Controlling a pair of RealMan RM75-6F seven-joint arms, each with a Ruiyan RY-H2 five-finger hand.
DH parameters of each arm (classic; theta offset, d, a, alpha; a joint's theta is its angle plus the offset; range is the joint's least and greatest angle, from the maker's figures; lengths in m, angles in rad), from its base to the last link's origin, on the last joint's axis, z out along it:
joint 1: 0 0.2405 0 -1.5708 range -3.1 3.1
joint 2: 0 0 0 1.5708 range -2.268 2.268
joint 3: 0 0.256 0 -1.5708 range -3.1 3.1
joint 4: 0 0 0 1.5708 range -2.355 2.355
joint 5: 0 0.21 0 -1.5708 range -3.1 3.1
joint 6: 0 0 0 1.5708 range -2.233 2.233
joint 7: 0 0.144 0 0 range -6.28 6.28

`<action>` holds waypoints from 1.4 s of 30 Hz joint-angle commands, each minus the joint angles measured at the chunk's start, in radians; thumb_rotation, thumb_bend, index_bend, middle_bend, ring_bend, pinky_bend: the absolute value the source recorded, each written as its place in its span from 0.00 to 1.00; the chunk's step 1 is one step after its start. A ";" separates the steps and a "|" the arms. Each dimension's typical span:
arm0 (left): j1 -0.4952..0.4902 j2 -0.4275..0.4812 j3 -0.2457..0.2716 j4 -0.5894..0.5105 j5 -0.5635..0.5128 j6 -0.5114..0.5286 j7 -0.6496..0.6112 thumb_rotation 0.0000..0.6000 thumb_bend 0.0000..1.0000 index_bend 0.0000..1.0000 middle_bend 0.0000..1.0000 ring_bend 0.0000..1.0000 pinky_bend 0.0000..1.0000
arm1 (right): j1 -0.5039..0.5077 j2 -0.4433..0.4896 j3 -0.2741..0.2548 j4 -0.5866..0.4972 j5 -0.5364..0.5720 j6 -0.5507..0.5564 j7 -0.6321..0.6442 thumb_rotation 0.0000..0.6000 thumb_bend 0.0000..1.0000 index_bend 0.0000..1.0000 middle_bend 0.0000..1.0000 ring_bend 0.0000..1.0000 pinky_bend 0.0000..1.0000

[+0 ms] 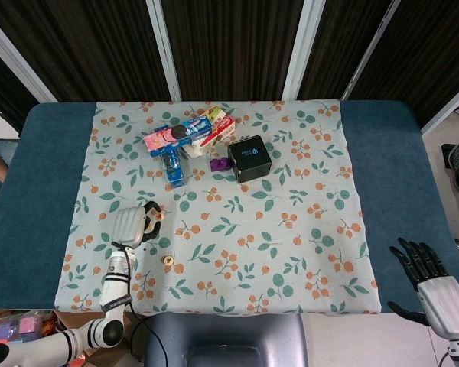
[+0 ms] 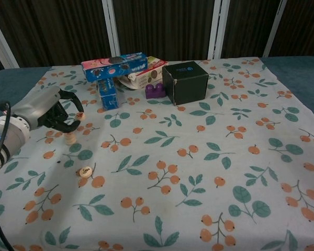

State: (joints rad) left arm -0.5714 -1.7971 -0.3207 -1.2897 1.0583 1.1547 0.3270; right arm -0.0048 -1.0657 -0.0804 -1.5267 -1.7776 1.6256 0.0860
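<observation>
My left hand [image 1: 130, 224] [image 2: 46, 110] hovers over the left part of the floral cloth [image 1: 291, 229]. It pinches a small round wooden disc [image 2: 80, 115] [image 1: 157, 216] between thumb and a fingertip. A small tan piece [image 2: 69, 139] stands on the cloth just below the hand. A second wooden disc [image 1: 167, 261] [image 2: 85, 171] lies flat on the cloth, nearer the front edge and apart from the hand. My right hand [image 1: 436, 287] is over the table's front right corner, fingers spread and holding nothing; it shows in the head view only.
At the back of the cloth stand a blue biscuit box [image 1: 177, 135] [image 2: 114, 66], a small blue box [image 1: 173, 167] [image 2: 107, 94], a red-and-white carton [image 1: 214, 130], a purple block [image 1: 219, 164] [image 2: 155, 91] and a black box [image 1: 250, 158] [image 2: 185, 82]. Dark panels close the back.
</observation>
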 commanded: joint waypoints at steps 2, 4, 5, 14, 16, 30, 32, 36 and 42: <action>0.009 0.031 0.001 -0.015 -0.031 -0.017 0.012 1.00 0.42 0.54 1.00 1.00 1.00 | 0.000 -0.001 0.001 -0.001 0.001 -0.002 -0.004 1.00 0.14 0.00 0.00 0.00 0.00; 0.012 0.037 0.008 -0.016 -0.038 -0.021 0.014 1.00 0.42 0.52 1.00 1.00 1.00 | 0.001 -0.002 0.000 -0.001 0.000 -0.004 -0.007 1.00 0.14 0.00 0.00 0.00 0.00; 0.014 0.038 0.012 -0.014 -0.042 -0.024 0.014 1.00 0.42 0.51 1.00 1.00 1.00 | 0.002 -0.003 -0.001 -0.001 -0.001 -0.005 -0.009 1.00 0.14 0.00 0.00 0.00 0.00; 0.014 0.033 0.035 0.016 -0.045 -0.029 0.006 1.00 0.42 0.50 1.00 1.00 1.00 | 0.002 -0.003 -0.001 -0.002 -0.003 -0.004 -0.008 1.00 0.14 0.00 0.00 0.00 0.00; 0.014 0.034 0.037 0.020 -0.045 -0.031 0.004 1.00 0.42 0.50 1.00 1.00 1.00 | 0.002 -0.004 -0.001 -0.002 -0.002 -0.004 -0.009 1.00 0.14 0.00 0.00 0.00 0.00; 0.012 0.032 0.055 0.038 -0.045 -0.047 -0.014 1.00 0.42 0.44 1.00 1.00 1.00 | 0.002 -0.005 -0.001 -0.005 0.000 -0.008 -0.016 1.00 0.14 0.00 0.00 0.00 0.00; 0.012 0.033 0.057 0.035 -0.043 -0.047 -0.015 1.00 0.42 0.42 1.00 1.00 1.00 | 0.002 -0.006 -0.001 -0.005 0.000 -0.008 -0.016 1.00 0.14 0.00 0.00 0.00 0.00; 0.012 0.037 0.059 0.028 -0.042 -0.048 -0.016 1.00 0.42 0.39 1.00 1.00 1.00 | 0.001 -0.005 0.000 -0.004 -0.001 -0.005 -0.014 1.00 0.14 0.00 0.00 0.00 0.00; 0.013 0.047 0.060 0.011 -0.037 -0.040 -0.017 1.00 0.42 0.37 1.00 1.00 1.00 | 0.002 -0.006 -0.001 -0.004 0.000 -0.007 -0.016 1.00 0.14 0.00 0.00 0.00 0.00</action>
State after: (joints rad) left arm -0.5585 -1.7515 -0.2610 -1.2764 1.0205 1.1133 0.3101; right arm -0.0033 -1.0714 -0.0809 -1.5307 -1.7781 1.6188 0.0698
